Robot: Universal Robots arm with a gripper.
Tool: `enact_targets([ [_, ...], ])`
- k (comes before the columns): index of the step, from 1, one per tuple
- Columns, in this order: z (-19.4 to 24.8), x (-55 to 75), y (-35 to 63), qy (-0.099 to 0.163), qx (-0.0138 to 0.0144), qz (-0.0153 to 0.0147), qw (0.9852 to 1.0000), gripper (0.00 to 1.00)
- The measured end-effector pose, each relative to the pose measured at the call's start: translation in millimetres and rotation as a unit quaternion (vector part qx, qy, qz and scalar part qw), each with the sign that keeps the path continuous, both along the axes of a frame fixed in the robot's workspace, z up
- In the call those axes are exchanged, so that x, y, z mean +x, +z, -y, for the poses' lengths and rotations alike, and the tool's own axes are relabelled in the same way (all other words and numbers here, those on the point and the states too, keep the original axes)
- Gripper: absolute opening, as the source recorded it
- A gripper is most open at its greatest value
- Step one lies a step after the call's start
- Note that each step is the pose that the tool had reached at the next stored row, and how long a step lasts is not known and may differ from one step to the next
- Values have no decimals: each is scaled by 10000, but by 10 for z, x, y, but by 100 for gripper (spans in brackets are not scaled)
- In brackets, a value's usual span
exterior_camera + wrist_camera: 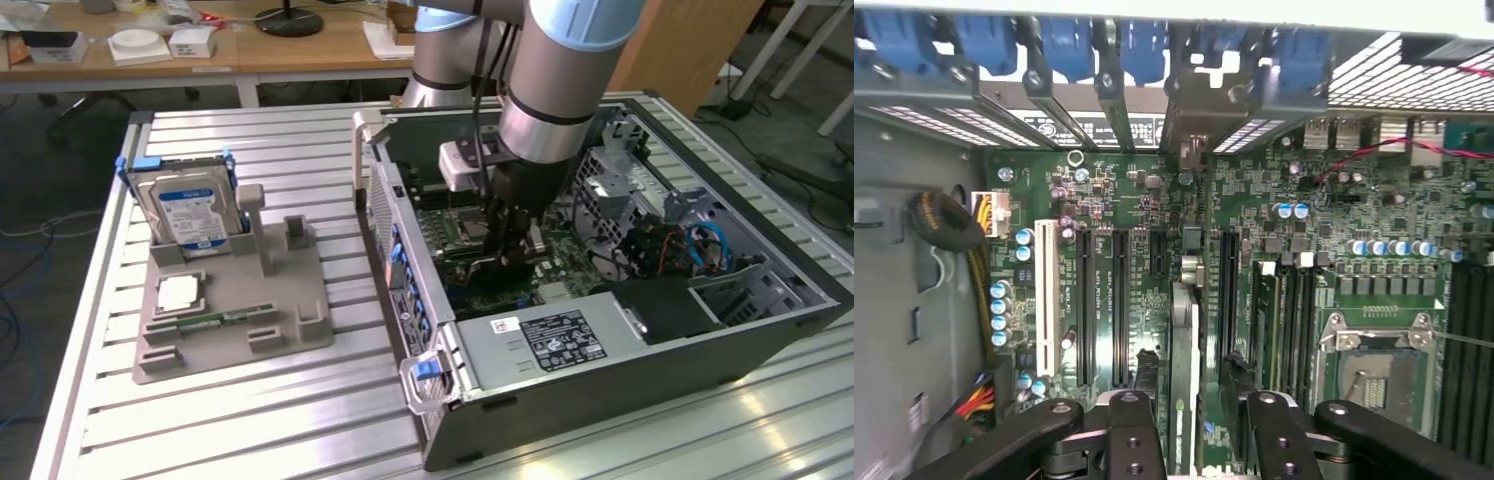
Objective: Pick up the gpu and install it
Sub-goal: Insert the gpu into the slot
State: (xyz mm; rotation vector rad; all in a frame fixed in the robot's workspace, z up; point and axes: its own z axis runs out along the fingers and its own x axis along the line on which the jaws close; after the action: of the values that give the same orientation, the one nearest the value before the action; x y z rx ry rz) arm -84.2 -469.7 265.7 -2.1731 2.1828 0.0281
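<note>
Inside the open computer case (574,370), my gripper (514,262) reaches down to the green motherboard (461,225). In the wrist view the gpu (1185,340) shows edge-on as a thin green card. It stands upright between the long black expansion slots (1119,300). Its far end meets a silver bracket (1199,120) at the case's rear wall. My gripper (1189,375) straddles the card, with one black finger (1144,365) on each side, and is part open. How deep the card sits in its slot is hidden.
On the slatted table at the exterior view's left, a grey fixture (287,325) holds a silver hard drive (187,215), a processor chip (180,292) and a small memory stick (220,320). Cables (974,260) and the processor socket (1374,370) flank the slots.
</note>
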Motion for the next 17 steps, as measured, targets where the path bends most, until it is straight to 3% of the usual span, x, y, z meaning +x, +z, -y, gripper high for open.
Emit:
enact_targets([
  [7,0,-1,70,0,1,1,10000,38],
  [13,0,-1,71,0,0,1,10000,13],
  [17,0,-1,71,0,0,1,10000,10],
])
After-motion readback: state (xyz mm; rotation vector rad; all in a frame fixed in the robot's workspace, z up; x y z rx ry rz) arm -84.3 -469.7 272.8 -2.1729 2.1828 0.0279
